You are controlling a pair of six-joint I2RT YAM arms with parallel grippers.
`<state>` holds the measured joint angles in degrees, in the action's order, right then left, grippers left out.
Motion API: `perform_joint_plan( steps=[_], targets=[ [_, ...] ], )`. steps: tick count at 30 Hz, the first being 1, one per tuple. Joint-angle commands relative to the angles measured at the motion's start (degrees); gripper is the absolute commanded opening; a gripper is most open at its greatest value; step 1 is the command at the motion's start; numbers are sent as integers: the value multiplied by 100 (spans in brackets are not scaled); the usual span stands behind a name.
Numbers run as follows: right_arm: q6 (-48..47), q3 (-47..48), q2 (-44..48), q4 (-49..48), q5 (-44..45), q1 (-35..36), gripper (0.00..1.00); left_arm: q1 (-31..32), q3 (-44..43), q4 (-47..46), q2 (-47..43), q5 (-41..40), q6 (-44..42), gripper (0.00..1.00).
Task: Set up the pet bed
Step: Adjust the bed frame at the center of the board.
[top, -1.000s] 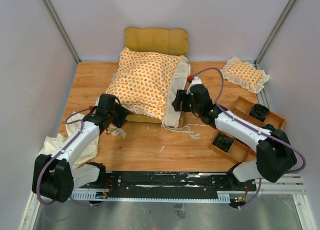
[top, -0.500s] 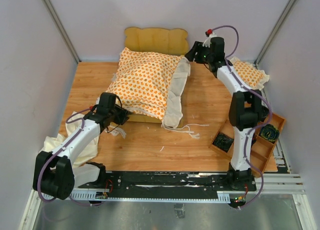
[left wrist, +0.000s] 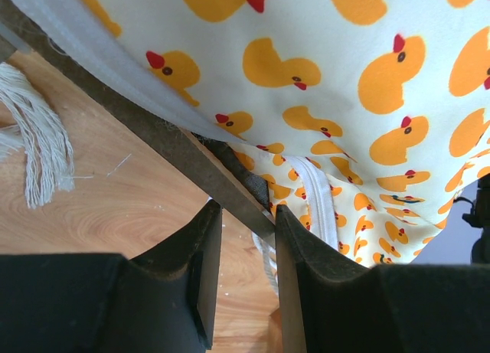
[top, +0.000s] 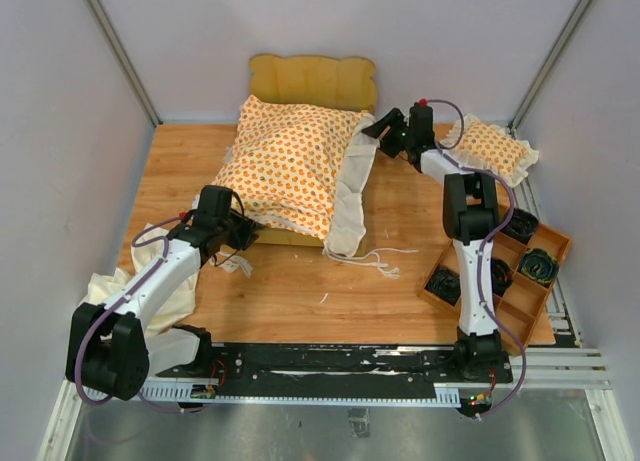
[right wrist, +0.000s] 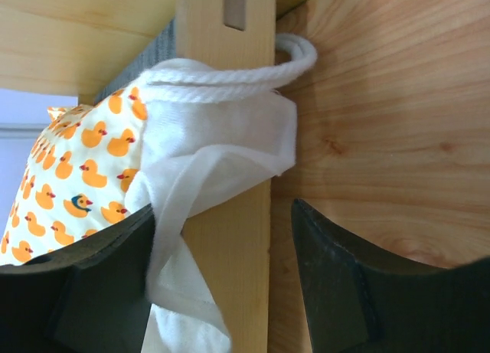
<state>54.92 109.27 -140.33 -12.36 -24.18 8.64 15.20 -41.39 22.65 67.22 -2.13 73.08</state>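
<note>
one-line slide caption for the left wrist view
Left gripper pinches the bed frame edge beneath the duck-print cushion.

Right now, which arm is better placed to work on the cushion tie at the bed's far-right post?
Right. The right gripper, open, straddles the post where the tie cord lies; the left gripper is clamped on the near rail.

left arm (top: pixel 160 276) and right arm (top: pixel 468 243), white shells, black joints, purple cables (top: pixel 448 102), red wrist caps (top: pixel 424 103), matte black jaws

walls (top: pixel 50 131) — pale grey (metal corner posts (top: pixel 120 53)) | table (top: pixel 290 281) — light wood
</note>
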Motion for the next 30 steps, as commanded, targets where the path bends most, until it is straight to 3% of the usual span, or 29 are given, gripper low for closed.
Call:
perform_joint_plan(
  steps=[1, 9, 11, 14, 21, 25, 30],
  targets=[
    [1016, -289, -306, -637, -98, 72, 66, 34, 109, 196, 94, -269, -380, 0],
    [1932, -62, -978, -1924, -627, 141, 62, 34, 166, 101, 160, -253, -440, 0],
    [2051, 24, -1092, -2270, -760, 139, 52, 32, 166, 65, 152, -288, -506, 0],
    [2190, 24, -1184, -3340, -911, 99, 25, 35, 214, 16, 61, -393, -584, 0],
    [1512, -410, -648, -4456, -1281, -29, 3, 33, 388, -3, -216, -640, -575, 0],
    [923, -632, -128, -4423, -1506, -34, 0, 33, 503, -122, -204, -597, -586, 0],
    [983, -818, 274, -5032, -1627, -26, 0, 31, 636, -192, -348, -609, -624, 0]
  ],
)
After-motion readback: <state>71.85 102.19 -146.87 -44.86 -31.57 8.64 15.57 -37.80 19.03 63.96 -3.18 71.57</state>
